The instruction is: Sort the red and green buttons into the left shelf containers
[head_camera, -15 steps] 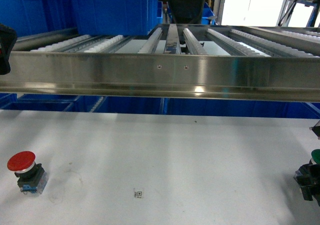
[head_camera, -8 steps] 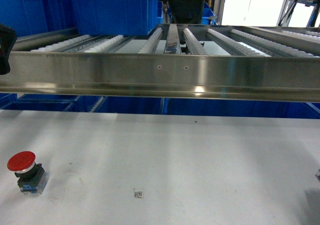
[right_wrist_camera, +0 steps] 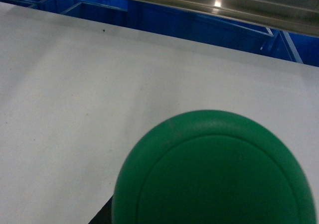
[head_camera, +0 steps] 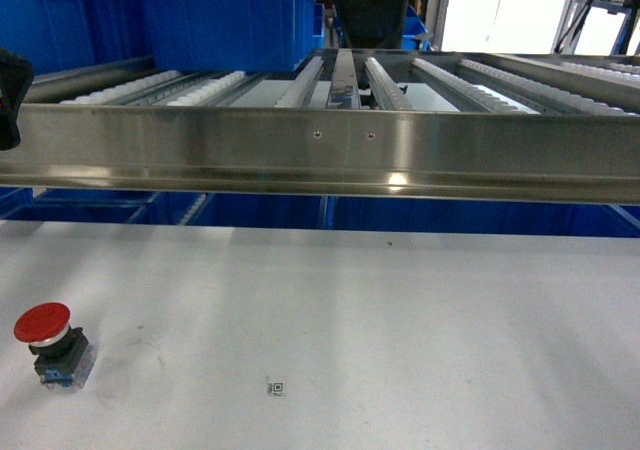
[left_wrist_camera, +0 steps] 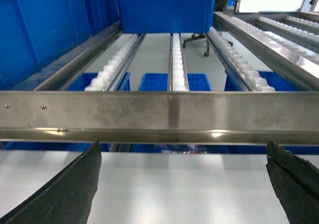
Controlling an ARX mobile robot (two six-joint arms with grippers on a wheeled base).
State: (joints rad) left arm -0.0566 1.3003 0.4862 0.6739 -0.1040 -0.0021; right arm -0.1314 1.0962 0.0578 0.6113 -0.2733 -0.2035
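The red button (head_camera: 43, 326) stands upright on the white table (head_camera: 400, 310) at the front left, with no gripper near it. The green button (right_wrist_camera: 214, 169) fills the lower right wrist view, its cap close to the camera and above the table. The right gripper's fingers are hidden behind the cap, and that gripper is out of the head view. My left gripper (left_wrist_camera: 183, 145) is open, its dark fingers (left_wrist_camera: 75, 189) wide apart over bare table in front of the steel rail. Two large blue containers (head_camera: 225, 20) (head_camera: 45, 25) sit on the upper left of the shelf.
A wide steel rail (head_camera: 320, 150) fronts the roller rack (head_camera: 420, 80) across the whole view, above the table's far edge. Smaller blue bins (left_wrist_camera: 172, 80) sit below the rollers. A small printed marker (head_camera: 277, 388) lies on the table. A black piece of the left arm (head_camera: 8, 90) shows at the left edge.
One second ago the right gripper held the green button at the head view's right edge. It has since moved out of that view. The red button has not moved.
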